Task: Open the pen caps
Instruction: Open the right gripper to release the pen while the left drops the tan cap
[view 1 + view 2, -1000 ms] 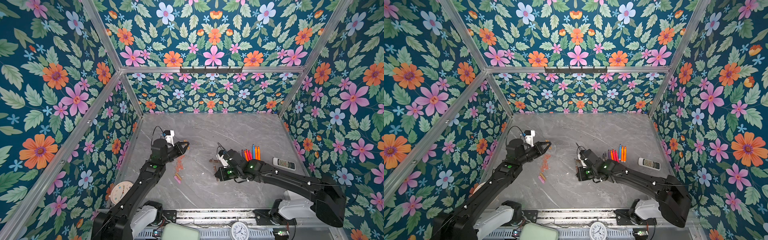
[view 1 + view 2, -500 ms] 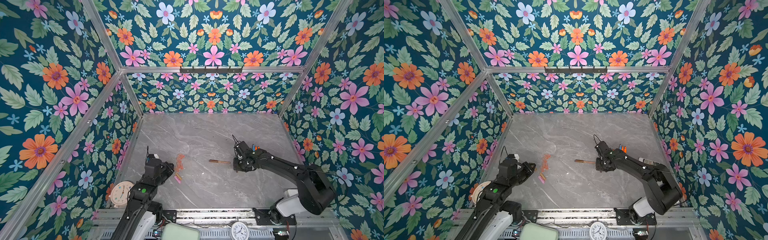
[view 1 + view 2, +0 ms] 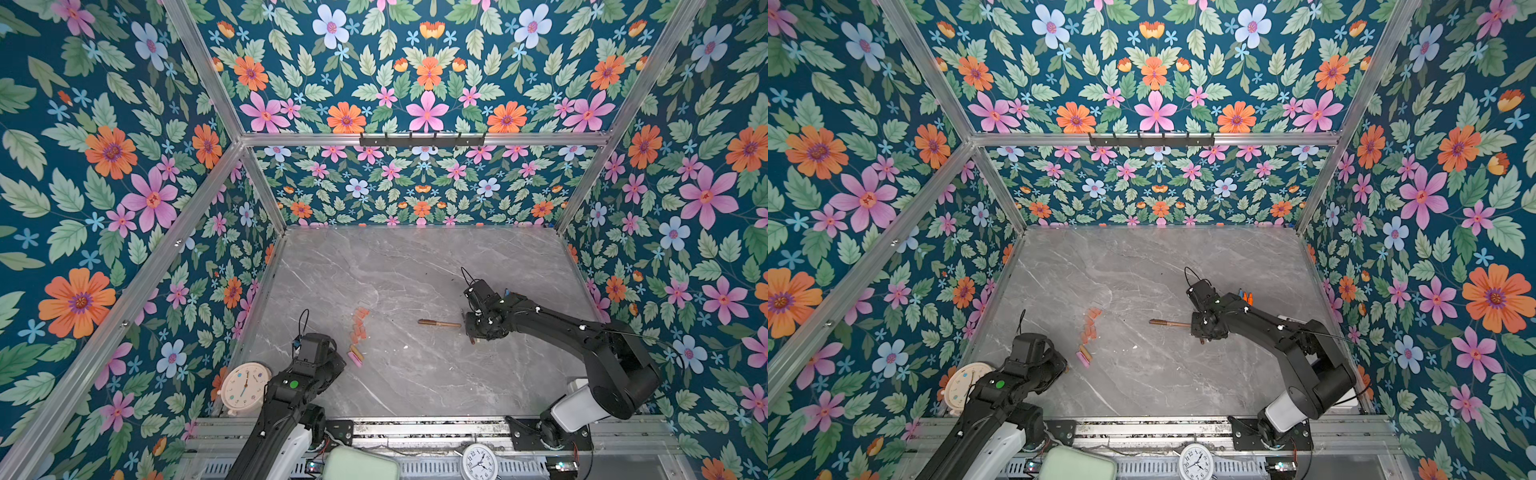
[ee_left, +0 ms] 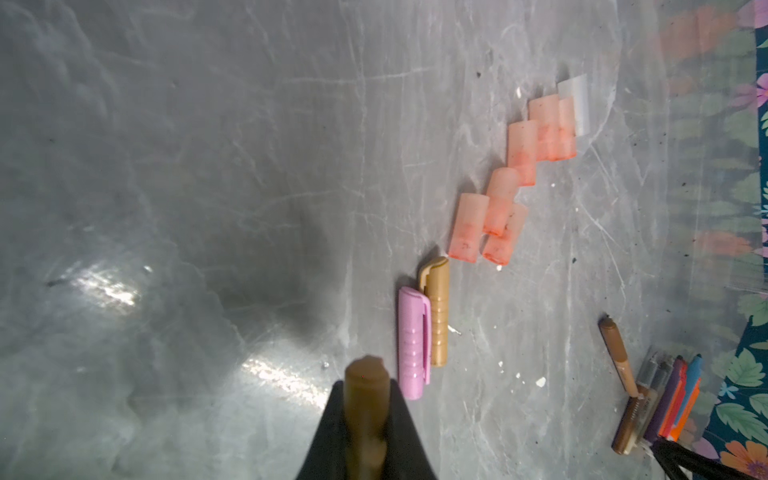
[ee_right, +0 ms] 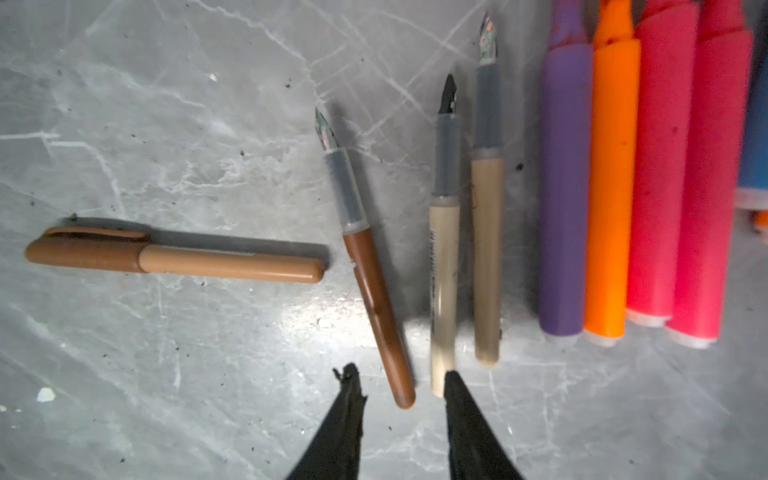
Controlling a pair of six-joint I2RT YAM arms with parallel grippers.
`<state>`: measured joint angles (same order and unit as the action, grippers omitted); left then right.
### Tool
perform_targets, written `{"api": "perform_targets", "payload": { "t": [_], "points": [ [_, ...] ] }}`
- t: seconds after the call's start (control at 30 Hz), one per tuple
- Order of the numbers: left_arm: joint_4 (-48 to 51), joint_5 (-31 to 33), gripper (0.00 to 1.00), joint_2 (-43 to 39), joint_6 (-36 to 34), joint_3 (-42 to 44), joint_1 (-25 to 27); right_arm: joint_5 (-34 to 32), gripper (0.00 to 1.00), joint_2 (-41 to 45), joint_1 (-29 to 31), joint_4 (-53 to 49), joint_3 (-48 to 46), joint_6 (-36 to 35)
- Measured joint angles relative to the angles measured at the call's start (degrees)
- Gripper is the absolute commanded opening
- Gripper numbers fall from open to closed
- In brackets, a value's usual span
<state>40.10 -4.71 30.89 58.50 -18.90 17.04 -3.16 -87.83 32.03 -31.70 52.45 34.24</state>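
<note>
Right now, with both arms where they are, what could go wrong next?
1. The left pincer is shut on a brown cap right beside the pink cap and gold cap; releasing here could knock them.
2. The open right pincer flanks the tail of the uncapped dark brown pen, beside a beige pen; a sweep may scatter both.

Orange-pink caps (image 4: 500,195); pink cap (image 4: 411,345); gold cap (image 4: 439,316); brown cap (image 4: 365,395); floral walls (image 3: 104,166).

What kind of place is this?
Probably a lab robot cell, not a home: floral-print panels on an aluminium frame box in a marble-look tabletop, with the left arm and right arm on a front rail.
</note>
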Motion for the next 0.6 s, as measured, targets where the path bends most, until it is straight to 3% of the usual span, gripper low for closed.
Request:
{"api": "perform_targets", "payload": {
  "t": [0.6],
  "points": [
    [-8.02, -4.22, 0.00, 3.41, 0.22, 4.87, 0.00, 0.52, 0.39, 4.07, 0.00, -0.39, -1.88, -0.37]
  ]
}}
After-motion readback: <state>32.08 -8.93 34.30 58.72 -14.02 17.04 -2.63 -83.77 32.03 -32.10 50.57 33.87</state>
